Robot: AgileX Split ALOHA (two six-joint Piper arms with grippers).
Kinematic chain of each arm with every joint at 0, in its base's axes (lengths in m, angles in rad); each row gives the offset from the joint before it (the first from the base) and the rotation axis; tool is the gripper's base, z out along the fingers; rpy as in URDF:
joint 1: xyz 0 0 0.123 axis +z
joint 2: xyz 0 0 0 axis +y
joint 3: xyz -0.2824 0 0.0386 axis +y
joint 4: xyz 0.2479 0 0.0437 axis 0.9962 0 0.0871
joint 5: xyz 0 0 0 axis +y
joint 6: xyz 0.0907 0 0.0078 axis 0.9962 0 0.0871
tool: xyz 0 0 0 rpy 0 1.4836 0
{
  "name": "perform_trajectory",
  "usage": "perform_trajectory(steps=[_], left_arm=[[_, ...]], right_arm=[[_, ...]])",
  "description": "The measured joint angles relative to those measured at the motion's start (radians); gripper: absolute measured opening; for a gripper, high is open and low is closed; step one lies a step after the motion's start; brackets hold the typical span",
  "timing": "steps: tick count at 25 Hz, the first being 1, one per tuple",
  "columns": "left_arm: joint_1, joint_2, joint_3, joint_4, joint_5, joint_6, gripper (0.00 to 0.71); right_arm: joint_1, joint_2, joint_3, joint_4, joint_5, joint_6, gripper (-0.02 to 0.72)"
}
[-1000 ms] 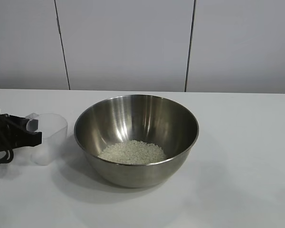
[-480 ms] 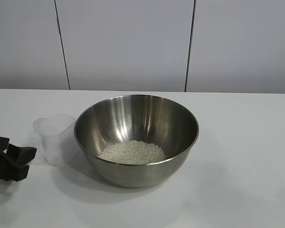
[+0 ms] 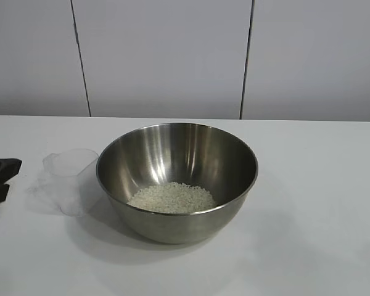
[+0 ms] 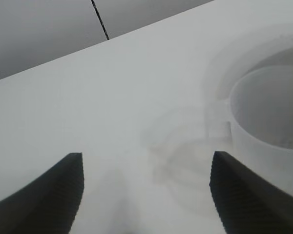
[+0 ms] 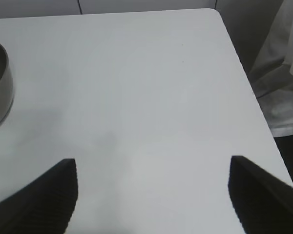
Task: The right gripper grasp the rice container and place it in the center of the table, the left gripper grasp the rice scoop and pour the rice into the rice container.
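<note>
The rice container (image 3: 177, 179), a big shiny steel bowl, stands mid-table with a pile of white rice (image 3: 171, 198) in its bottom. The rice scoop (image 3: 71, 180), a clear plastic cup, stands upright on the table (image 3: 308, 216) just left of the bowl; its wall also shows in the left wrist view (image 4: 263, 126). My left gripper (image 3: 1, 179) sits at the far left edge, apart from the scoop, open and empty (image 4: 146, 168). My right gripper (image 5: 154, 170) is open over bare table, with the rice container's rim (image 5: 0, 87) at the view's edge.
A grey panelled wall (image 3: 172, 55) runs behind the table. The table's corner and side edge (image 5: 244, 73) show in the right wrist view, with white cloth (image 5: 283, 63) hanging beyond them.
My left gripper has let go of the rice scoop and drawn back to the left edge of the view. The scoop now stands alone, slightly nearer the bowl.
</note>
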State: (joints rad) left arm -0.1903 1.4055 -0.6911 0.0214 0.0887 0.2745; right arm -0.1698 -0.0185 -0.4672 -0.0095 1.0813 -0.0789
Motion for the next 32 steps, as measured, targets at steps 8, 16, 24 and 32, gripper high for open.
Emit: perform_trajectory(steps=[8, 16, 24, 32], left_arm=[[0.265, -0.007, -0.404, -0.229, 0.538, 0.075, 0.541], [0.621, -0.077, -0.485, -0.443, 0.746, 0.193, 0.569], [0.536, -0.433, -0.487, -0.55, 0.769, 0.264, 0.597], [0.457, -0.715, -0.445, -0.519, 0.831, 0.195, 0.597]], right_arm=[[0.0, 0.0, 0.0, 0.0, 0.0, 0.0, 0.578], [0.0, 0.0, 0.0, 0.0, 0.0, 0.0, 0.578], [0.0, 0.0, 0.0, 0.0, 0.0, 0.0, 0.578], [0.0, 0.002, 0.0, 0.001, 0.0, 0.0, 0.578]])
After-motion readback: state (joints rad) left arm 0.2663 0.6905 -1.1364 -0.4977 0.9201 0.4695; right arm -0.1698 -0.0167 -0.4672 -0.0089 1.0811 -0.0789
